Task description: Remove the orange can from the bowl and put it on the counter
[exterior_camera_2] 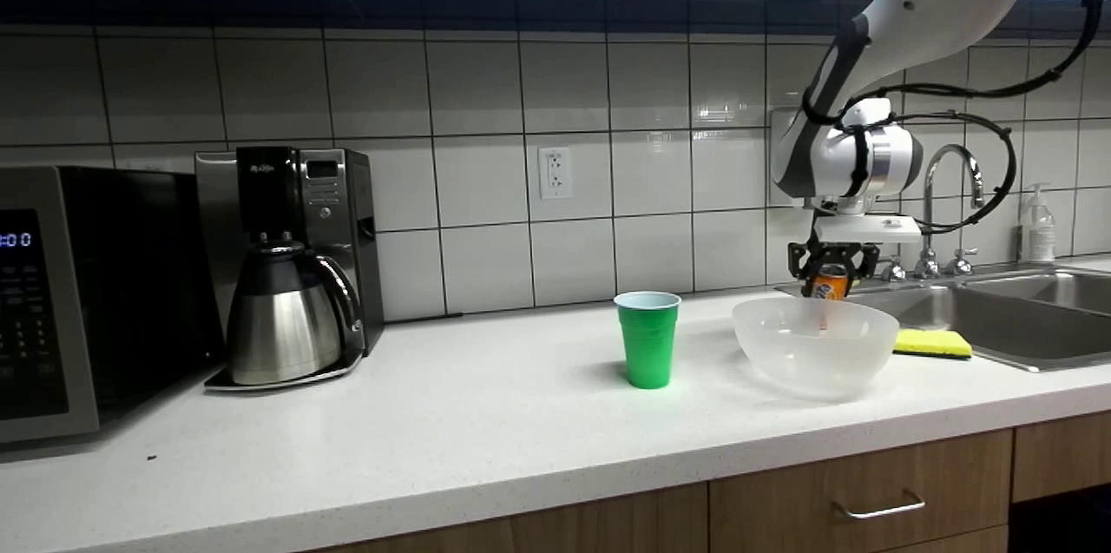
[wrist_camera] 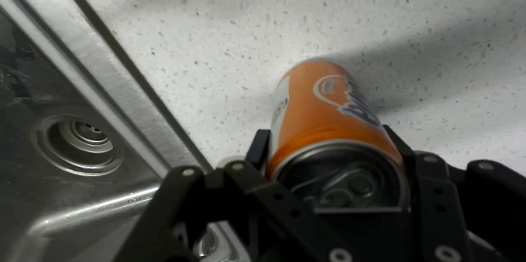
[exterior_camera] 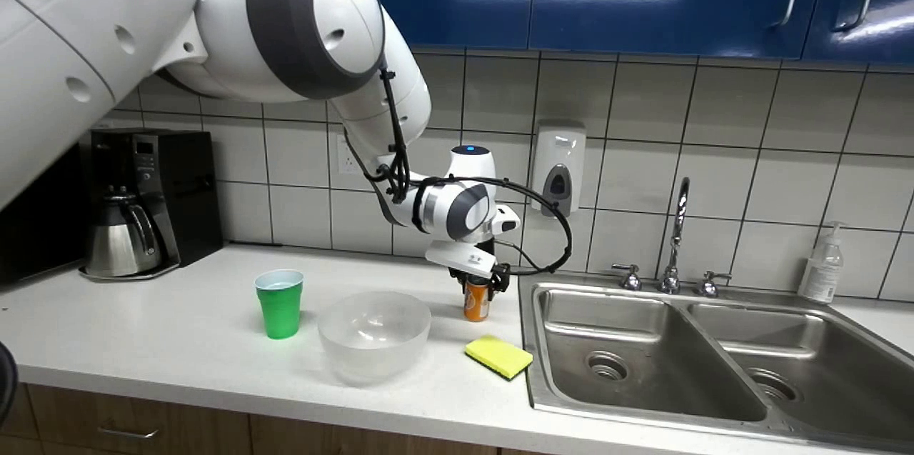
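The orange can is reaching down in line with the gripper, its long axis running about upright; the coming move is following that shared line, since letting go and rising along it would be leaving the can undisturbed. Its place is falling near the sink-side edge of the counter, closer to the back edge than the front, with the sponge lying farther toward the front edge.

The gripper is clasping the can near its top, the fingers bearing on opposite sides and standing no farther apart than the can is wide. Whether the base is resting on the counter is hard to swear to: in an exterior view the bowl is clouding the lower part, though in the wrist view the shadow is starting close by the base, suggesting contact or nearly so.

By my judgement the can is already out of the bowl and only the release is wanting. With the steel sink lying near, an uneven opening could be nudging the can that way, so a straight lift is looking safest.
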You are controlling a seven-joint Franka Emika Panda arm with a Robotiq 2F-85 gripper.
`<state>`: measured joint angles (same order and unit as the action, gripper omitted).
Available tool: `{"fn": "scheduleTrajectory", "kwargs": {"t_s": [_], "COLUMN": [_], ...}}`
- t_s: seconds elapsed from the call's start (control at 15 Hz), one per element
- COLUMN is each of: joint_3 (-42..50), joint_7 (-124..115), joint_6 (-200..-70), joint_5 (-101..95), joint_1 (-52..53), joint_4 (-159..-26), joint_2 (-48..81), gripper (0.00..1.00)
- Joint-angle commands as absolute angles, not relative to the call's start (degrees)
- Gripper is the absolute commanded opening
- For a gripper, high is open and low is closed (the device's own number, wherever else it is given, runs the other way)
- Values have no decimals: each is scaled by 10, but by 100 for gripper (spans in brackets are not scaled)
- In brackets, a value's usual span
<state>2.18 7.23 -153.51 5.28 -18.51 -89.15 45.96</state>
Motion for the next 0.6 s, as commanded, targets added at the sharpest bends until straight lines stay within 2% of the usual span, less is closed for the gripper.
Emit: {"fn": "scheduleTrajectory", "kwargs": {"t_s": [0.0,0.2,0.27,0.33,0.4,0.53], "joint_3": [3,-2,-1,0,1,3], "joint_7": [94,95,94,92,91,90], "joint_6": [-1495,-1472,-1464,-1456,-1451,-1441], "joint_5": [63,66,65,65,64,63], "joint_1": [-199,-202,-200,-200,-198,-197], "joint_4": [-807,-769,-758,-749,-739,-724], "joint_2": [503,524,530,534,540,548], "gripper": [40,40,90,91,98,100]}}
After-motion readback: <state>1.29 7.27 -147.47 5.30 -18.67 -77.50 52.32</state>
